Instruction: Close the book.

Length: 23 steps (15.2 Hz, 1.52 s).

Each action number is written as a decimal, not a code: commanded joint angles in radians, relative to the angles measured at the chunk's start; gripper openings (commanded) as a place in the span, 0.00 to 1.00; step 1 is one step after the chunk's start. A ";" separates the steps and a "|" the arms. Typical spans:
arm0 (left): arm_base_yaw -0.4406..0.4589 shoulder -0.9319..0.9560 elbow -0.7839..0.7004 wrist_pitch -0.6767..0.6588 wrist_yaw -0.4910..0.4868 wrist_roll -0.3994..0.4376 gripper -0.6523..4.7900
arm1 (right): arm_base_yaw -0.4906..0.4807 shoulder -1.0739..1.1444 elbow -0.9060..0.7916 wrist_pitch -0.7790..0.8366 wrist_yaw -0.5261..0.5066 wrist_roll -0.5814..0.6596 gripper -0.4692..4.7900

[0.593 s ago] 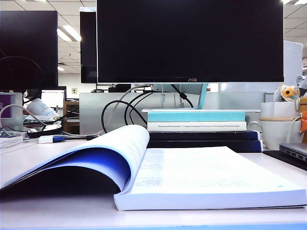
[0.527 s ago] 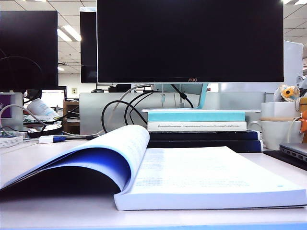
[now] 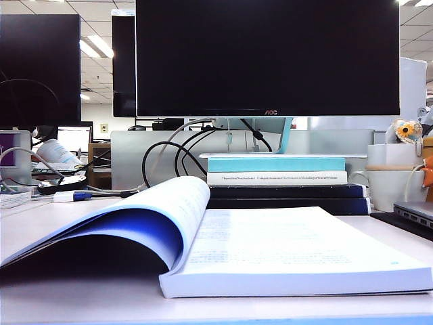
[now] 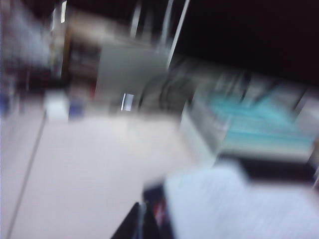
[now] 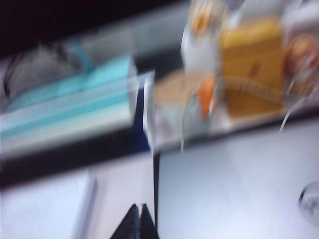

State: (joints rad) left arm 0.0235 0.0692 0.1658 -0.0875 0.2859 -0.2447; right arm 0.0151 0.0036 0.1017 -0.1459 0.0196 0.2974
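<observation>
While the book (image 3: 284,254) lies open on the white table (image 3: 40,223) in the foreground of the exterior view, its right-hand block of white printed pages rests flat. Its left-hand leaves and blue cover arch upward in a curve and come down toward the left edge of that view. No arm or gripper appears in the exterior view.

Behind the book stands a stack: a teal-and-white book (image 3: 277,169) on top of thin dark books (image 3: 287,198). A large black monitor (image 3: 267,57) rises behind the stack, with dark cables (image 3: 169,159) looping down beside its stand. A white mug (image 3: 399,179) stands to the right of the stack.

The left wrist view is heavily blurred. The left gripper (image 4: 141,225) shows only as dark tips at the frame edge, clenched with nothing between them, above the table near the book's (image 4: 239,204) pages.

The right wrist view is also blurred. The right gripper (image 5: 135,222) shows two dark fingertips pressed together with nothing held, hanging over the table beside a grey laptop lid (image 5: 234,184).
</observation>
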 commanded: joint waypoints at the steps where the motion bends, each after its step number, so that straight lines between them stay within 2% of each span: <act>1: 0.000 0.077 0.159 -0.101 -0.013 0.040 0.11 | 0.000 0.019 0.118 -0.010 0.011 0.039 0.09; 3: -0.001 0.175 0.268 -0.196 -0.005 0.131 0.11 | 0.000 0.076 0.198 -0.040 -0.002 0.039 0.08; 5: -0.001 0.288 0.401 -0.297 0.011 0.278 0.11 | 0.000 0.201 0.301 -0.092 -0.115 0.033 0.09; 8: -0.001 0.366 0.525 -0.412 0.025 0.343 0.11 | 0.001 0.377 0.448 -0.194 -0.249 -0.064 0.09; 11: -0.002 0.410 0.637 -0.532 0.034 0.344 0.11 | 0.002 0.512 0.591 -0.274 -0.328 -0.171 0.09; 12: -0.031 0.421 0.703 -0.642 0.046 0.338 0.11 | 0.008 0.607 0.684 -0.322 -0.460 -0.194 0.09; 13: -0.092 0.432 0.706 -0.695 0.109 0.253 0.11 | 0.050 0.681 0.716 -0.370 -0.536 -0.195 0.09; 15: -0.163 0.452 0.698 -0.719 0.110 0.201 0.11 | 0.113 0.727 0.716 -0.395 -0.547 -0.222 0.09; 18: -0.259 0.450 0.614 -0.690 -0.041 0.071 0.11 | 0.253 0.791 0.716 -0.378 -0.493 -0.249 0.09; 19: -0.288 0.447 0.565 -0.686 -0.055 0.013 0.11 | 0.294 0.807 0.716 -0.360 -0.484 -0.249 0.09; 20: -0.330 0.433 0.499 -0.663 -0.053 -0.064 0.11 | 0.330 0.824 0.716 -0.333 -0.481 -0.249 0.09; 21: -0.352 0.420 0.465 -0.639 -0.053 -0.106 0.11 | 0.340 0.830 0.716 -0.323 -0.470 -0.249 0.09; 22: -0.409 0.372 0.385 -0.557 -0.065 -0.211 0.11 | 0.347 0.839 0.716 -0.308 -0.438 -0.249 0.09; 23: -0.443 0.342 0.345 -0.505 -0.069 -0.265 0.11 | 0.348 0.842 0.715 -0.302 -0.427 -0.249 0.09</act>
State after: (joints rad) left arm -0.3954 0.4328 0.5354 -0.6823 0.2249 -0.4225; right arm 0.3626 0.8459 0.8116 -0.4744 -0.4278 0.0513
